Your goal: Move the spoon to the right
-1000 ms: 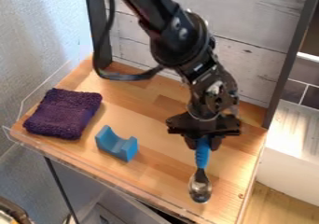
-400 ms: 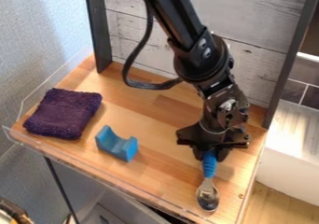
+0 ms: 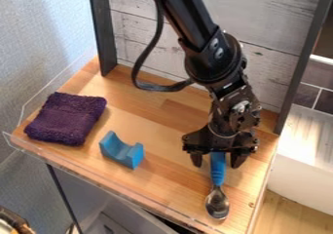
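OK so from my end, the camera view has the gripper (image 3: 216, 165) hanging over the right part of the wooden surface (image 3: 153, 115), jaws spread pretty wide, with a bit of room on each side of the spoon's blue handle. So I'm not clamped on anything here. The spoon (image 3: 218, 169) is lying on the wood near the right edge, handle end up between the fingers and the shiny metal bowl pointing down toward the front edge. Can't make out the very top of the handle, the gripper covers it. Over left of the spoon, well apart from it, I've got a blue curved block (image 3: 121, 150), and further left there's a folded purple cloth (image 3: 65, 119) sitting near the clear rim (image 3: 48, 94).
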You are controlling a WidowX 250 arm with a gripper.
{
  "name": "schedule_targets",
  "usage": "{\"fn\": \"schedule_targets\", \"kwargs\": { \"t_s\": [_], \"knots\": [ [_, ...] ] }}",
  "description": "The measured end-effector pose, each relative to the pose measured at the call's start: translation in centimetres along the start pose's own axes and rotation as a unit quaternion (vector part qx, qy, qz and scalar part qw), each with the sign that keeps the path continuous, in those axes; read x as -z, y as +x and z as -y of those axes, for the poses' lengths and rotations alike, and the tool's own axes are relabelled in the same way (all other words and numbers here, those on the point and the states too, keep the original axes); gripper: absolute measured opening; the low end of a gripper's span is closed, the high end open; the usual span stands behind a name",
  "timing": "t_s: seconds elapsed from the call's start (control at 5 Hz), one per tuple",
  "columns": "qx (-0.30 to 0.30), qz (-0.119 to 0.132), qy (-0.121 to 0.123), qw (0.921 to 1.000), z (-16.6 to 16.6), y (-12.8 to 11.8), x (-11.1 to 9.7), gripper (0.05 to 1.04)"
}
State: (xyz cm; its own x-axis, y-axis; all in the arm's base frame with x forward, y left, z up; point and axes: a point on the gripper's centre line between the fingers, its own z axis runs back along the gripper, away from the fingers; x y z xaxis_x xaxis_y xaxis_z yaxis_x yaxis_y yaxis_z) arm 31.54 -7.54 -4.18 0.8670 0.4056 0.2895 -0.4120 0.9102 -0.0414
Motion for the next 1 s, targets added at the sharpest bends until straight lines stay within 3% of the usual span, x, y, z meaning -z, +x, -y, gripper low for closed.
{"fn": "schedule_targets", "kwargs": {
  "t_s": [0.2,0.6,0.8,1.0],
  "knots": [
    [-0.013,0.007,-0.003,0.9999,0.0,0.5,-1.2,1.004],
    [-0.053,0.022,-0.043,0.9974,-0.8,2.5,-6.9,0.999],
    [-0.060,0.005,-0.052,0.9968,-1.9,2.3,-7.1,0.999],
    [-0.059,0.005,-0.051,0.9969,-2.0,2.4,-7.1,0.999]
  ]
}}
